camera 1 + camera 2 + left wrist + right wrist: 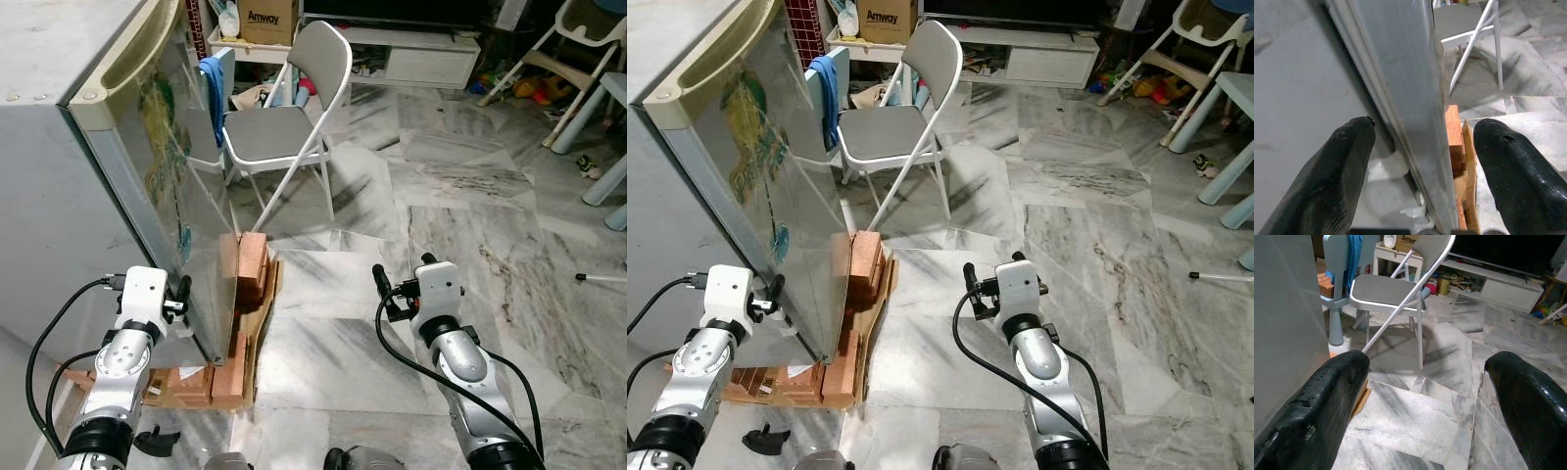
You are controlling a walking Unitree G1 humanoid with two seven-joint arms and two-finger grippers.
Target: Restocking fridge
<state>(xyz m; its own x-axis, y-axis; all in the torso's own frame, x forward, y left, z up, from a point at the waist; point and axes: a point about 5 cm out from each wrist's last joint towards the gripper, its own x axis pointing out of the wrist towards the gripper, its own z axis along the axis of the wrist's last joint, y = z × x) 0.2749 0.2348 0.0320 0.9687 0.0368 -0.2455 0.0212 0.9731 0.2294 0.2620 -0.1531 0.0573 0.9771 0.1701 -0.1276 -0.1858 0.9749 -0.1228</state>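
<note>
Fridge (pixel 59 196) at ten o'clock, shut; left gripper (pixel 1418 161) released, fingers straddling door edge (pixel 1400 107), likely door-opening step; right gripper (pixel 1425 401) released, idle.

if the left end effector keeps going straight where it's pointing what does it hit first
Most likely the fridge door's edge: the open left end effector straddles it, one finger on each side. Depth is hard to judge, but the edge looks very close.

There's the fridge (pixel 59 196), a pale grey box standing upright on the robot's left, raised on wooden blocks. Its shiny door (pixel 794 225) carries colourful stickers and looks shut, or maybe barely ajar — hard to tell from here.
</note>
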